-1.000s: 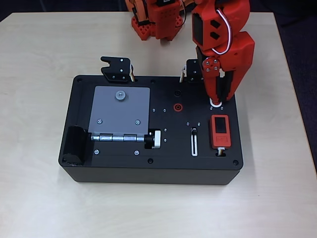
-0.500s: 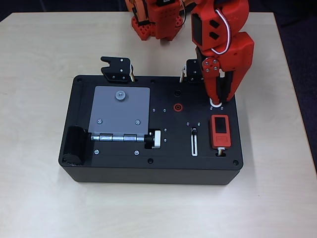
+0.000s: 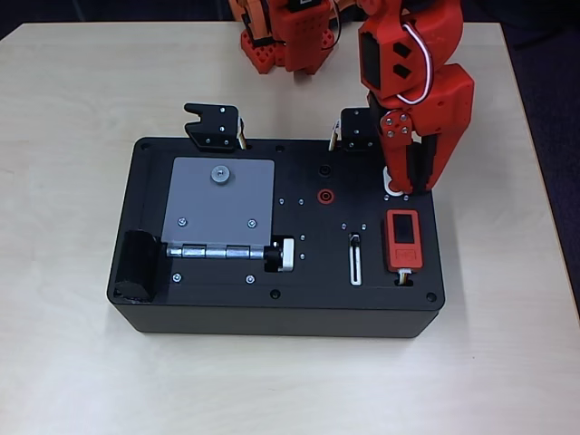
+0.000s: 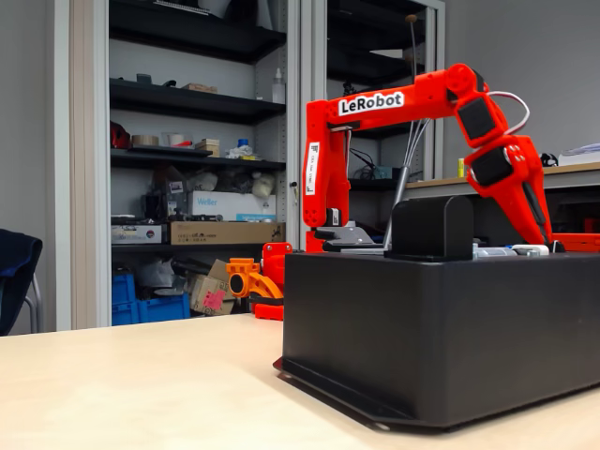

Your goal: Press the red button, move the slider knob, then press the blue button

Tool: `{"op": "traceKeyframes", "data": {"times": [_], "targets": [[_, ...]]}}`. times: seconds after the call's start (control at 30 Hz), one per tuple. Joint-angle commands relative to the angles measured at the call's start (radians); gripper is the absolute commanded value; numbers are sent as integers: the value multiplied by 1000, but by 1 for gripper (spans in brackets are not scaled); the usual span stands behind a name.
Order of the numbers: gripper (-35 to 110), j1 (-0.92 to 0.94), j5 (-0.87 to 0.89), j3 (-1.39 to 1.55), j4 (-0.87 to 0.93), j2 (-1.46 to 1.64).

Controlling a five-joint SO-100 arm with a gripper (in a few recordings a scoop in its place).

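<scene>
Hovering with fingers seemingly together and empty over the white oval surround (image 3: 393, 184), the hand (image 3: 410, 184) hides both buttons beneath it; the slider knob (image 3: 355, 240), just beside, looks unmoved.

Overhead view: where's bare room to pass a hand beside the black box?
The light wooden table is bare left, front and right of the black task box. It is crowded behind, around the orange arm base and the gripper.

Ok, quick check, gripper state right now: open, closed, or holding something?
Gripper: cannot tell open or shut; its tips point down over the white oval surround on the black box, with no object seen in its grasp.
</scene>
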Motion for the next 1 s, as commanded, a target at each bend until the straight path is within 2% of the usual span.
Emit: {"op": "traceKeyframes", "data": {"times": [0.0, 0.6, 0.97], "targets": [[0, -6, 17, 18, 6, 35], [0, 86, -175, -377, 281, -8], [0, 150, -244, -368, 241, -29]]}}
